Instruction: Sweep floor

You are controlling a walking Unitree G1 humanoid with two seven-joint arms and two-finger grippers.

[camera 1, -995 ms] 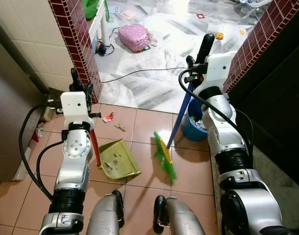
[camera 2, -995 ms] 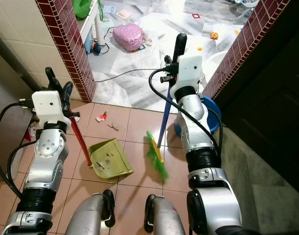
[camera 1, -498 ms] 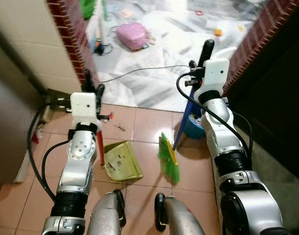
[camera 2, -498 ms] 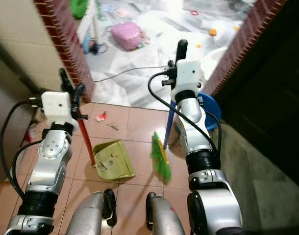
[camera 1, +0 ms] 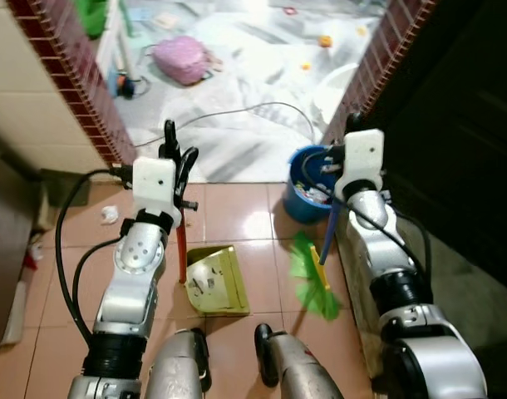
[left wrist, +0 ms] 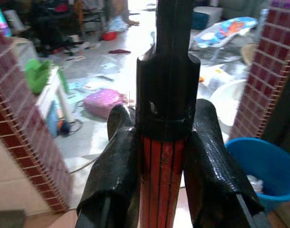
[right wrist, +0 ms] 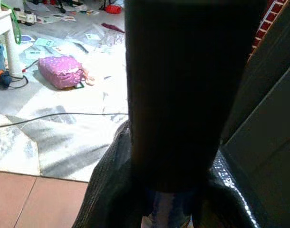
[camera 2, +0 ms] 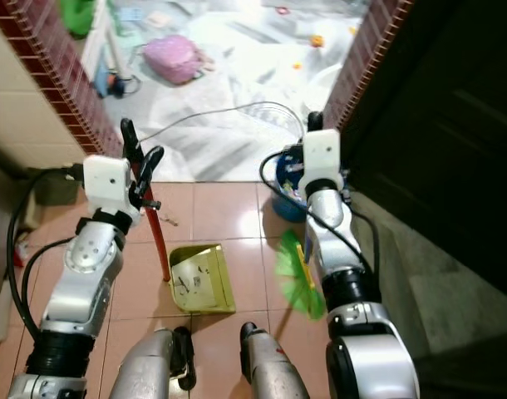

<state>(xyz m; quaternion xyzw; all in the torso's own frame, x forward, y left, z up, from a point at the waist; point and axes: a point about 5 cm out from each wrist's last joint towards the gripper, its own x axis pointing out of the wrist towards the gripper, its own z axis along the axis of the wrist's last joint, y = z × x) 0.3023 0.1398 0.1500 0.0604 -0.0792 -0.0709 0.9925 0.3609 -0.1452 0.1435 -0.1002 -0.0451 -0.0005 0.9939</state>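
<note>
The floor (camera 1: 253, 218) of terracotta tiles runs between a brick-edged wall on the robot's left and a dark wall on its right, narrowing to a doorway onto a littered marble room. In the left eye view the left gripper (camera 1: 177, 158) holds the red handle of a yellow-green dustpan (camera 1: 214, 281) that rests flat on the tiles ahead of the robot's legs. The right gripper (camera 1: 347, 150) holds the blue stick of a green broom (camera 1: 314, 278), its bristles on the tiles beside the right wall. A blue bucket (camera 1: 307, 187) stands at the doorway's right edge.

In the left wrist view, the fingers (left wrist: 117, 171) clamp the red handle.

In the right wrist view, the fingers (right wrist: 109, 194) grip the broom's stick.
</note>
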